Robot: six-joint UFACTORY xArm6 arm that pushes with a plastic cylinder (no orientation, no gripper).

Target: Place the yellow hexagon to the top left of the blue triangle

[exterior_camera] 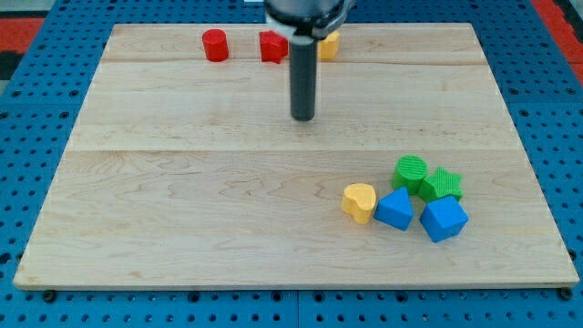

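Observation:
My tip rests on the board's upper middle, touching no block. A yellow block, seemingly the hexagon, sits at the top edge just right of the rod, which partly hides it. The blue triangle lies at the lower right, far below and to the right of my tip. It stands between a yellow heart on its left and a blue cube-like block on its right.
A red cylinder and a red block sit at the top edge, left of the rod. A green cylinder and a green star crowd just above the blue blocks. The wooden board lies on a blue pegboard.

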